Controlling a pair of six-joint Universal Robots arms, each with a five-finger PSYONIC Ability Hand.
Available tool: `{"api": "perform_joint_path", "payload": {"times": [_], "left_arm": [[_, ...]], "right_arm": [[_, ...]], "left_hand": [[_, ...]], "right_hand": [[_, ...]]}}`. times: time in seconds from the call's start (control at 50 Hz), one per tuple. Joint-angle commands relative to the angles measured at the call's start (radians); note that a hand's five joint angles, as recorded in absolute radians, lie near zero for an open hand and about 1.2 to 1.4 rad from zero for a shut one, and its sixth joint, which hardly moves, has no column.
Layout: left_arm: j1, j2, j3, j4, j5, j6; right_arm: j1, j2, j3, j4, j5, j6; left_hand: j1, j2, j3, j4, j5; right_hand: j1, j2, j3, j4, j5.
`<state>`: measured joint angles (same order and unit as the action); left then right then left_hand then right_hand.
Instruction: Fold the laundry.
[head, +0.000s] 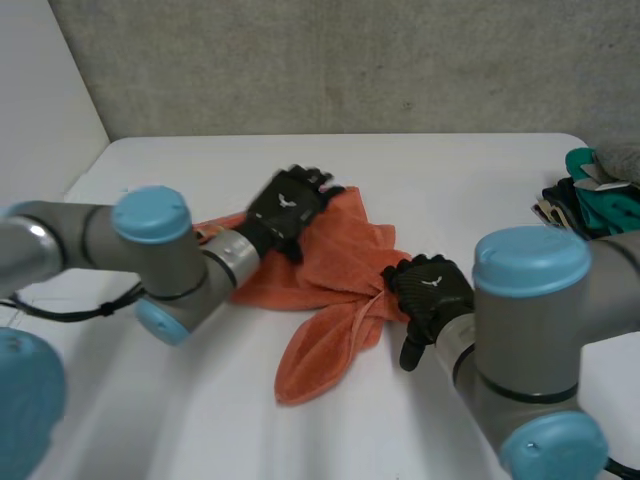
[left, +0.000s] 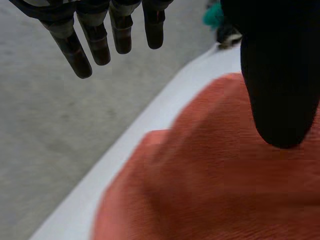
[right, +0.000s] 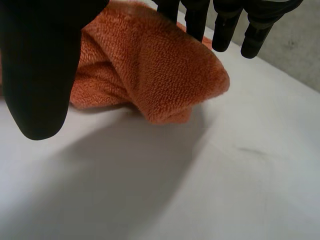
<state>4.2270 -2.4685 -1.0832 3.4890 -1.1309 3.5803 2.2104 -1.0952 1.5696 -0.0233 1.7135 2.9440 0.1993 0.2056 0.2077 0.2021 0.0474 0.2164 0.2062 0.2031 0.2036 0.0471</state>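
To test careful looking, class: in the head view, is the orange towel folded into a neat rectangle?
No, the orange towel lies crumpled and twisted on the white table.

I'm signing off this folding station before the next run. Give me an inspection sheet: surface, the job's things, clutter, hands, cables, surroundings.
surface: white table, bare around the cloth.
job's things: orange towel, crumpled and unfolded at mid-table, one end trailing toward the robot.
clutter: heap of teal and dark clothes at the table's right edge, apart from the towel.
hands: left hand open, fingers straight, at the towel's far edge; right hand at the towel's bunched right side, grip not readable.
cables: black cable at the left arm.
surroundings: grey concrete wall behind the table.
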Motion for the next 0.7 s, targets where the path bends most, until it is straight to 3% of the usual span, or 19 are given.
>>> {"api": "perform_joint_path", "payload": {"times": [0.02, 0.04, 0.06, 0.1, 0.12, 0.14, 0.22, 0.3, 0.38, 0.5, 0.58, 0.7], "left_arm": [[-0.048, -0.105, 0.115, -0.077, -0.004, 0.081], [-0.050, -0.112, 0.124, -0.076, -0.010, 0.089], [-0.047, -0.119, 0.149, -0.067, -0.032, 0.098], [-0.042, -0.124, 0.177, -0.050, -0.068, 0.100], [-0.041, -0.125, 0.193, -0.035, -0.093, 0.098], [-0.036, -0.127, 0.225, 0.005, -0.162, 0.091], [-0.038, -0.104, 0.288, 0.137, -0.333, 0.084], [-0.033, 0.006, 0.321, 0.301, -0.423, 0.087], [-0.030, 0.143, 0.301, 0.427, -0.470, 0.077], [-0.019, 0.373, 0.145, 0.501, -0.524, 0.040], [-0.018, 0.476, -0.042, 0.464, -0.503, 0.025], [-0.028, 0.577, -0.377, 0.417, -0.497, 0.015]], "right_arm": [[0.018, 0.026, -0.002, -0.092, 0.052, -0.071], [0.018, 0.029, -0.003, -0.099, 0.052, -0.075], [0.014, 0.034, -0.009, -0.115, 0.048, -0.078], [0.006, 0.050, -0.019, -0.125, 0.037, -0.078], [0.002, 0.061, -0.028, -0.132, 0.029, -0.077], [-0.009, 0.092, -0.058, -0.145, -0.003, -0.077], [-0.047, 0.156, -0.193, -0.159, -0.051, -0.088], [-0.107, 0.172, -0.424, -0.171, -0.034, -0.155], [-0.150, 0.126, -0.558, -0.303, -0.049, -0.169], [-0.178, 0.025, -0.548, -0.587, -0.190, -0.022], [-0.184, -0.046, -0.459, -0.580, -0.334, 0.079], [-0.215, -0.103, -0.320, -0.456, -0.423, 0.138]], "left_hand": [[0.289, 0.283, 0.281, 0.286, 0.266], [0.438, 0.432, 0.430, 0.435, 0.416], [0.794, 0.788, 0.786, 0.792, 0.772], [1.163, 1.157, 1.155, 1.160, 1.141], [1.197, 1.190, 1.188, 1.194, 1.174], [1.197, 1.191, 1.189, 1.194, 1.174], [1.197, 1.191, 1.189, 1.194, 1.174], [1.197, 1.191, 1.189, 1.194, 1.174], [1.197, 1.191, 1.189, 1.194, 1.174], [1.197, 1.191, 1.189, 1.194, 1.174], [1.197, 1.191, 1.189, 1.194, 1.174], [1.197, 1.191, 1.189, 1.194, 1.174]], "right_hand": [[0.163, 0.174, 0.177, 0.176, 0.158], [0.240, 0.250, 0.253, 0.252, 0.234], [0.426, 0.437, 0.440, 0.439, 0.421], [0.650, 0.660, 0.663, 0.663, 0.645], [0.800, 0.810, 0.813, 0.812, 0.794], [1.141, 1.151, 1.154, 1.154, 1.136], [1.180, 1.190, 1.193, 1.193, 1.175], [1.180, 1.190, 1.193, 1.193, 1.175], [1.180, 1.190, 1.193, 1.193, 1.175], [1.180, 1.190, 1.193, 1.193, 1.175], [1.180, 1.190, 1.193, 1.193, 1.175], [1.180, 1.190, 1.193, 1.193, 1.175]]}}
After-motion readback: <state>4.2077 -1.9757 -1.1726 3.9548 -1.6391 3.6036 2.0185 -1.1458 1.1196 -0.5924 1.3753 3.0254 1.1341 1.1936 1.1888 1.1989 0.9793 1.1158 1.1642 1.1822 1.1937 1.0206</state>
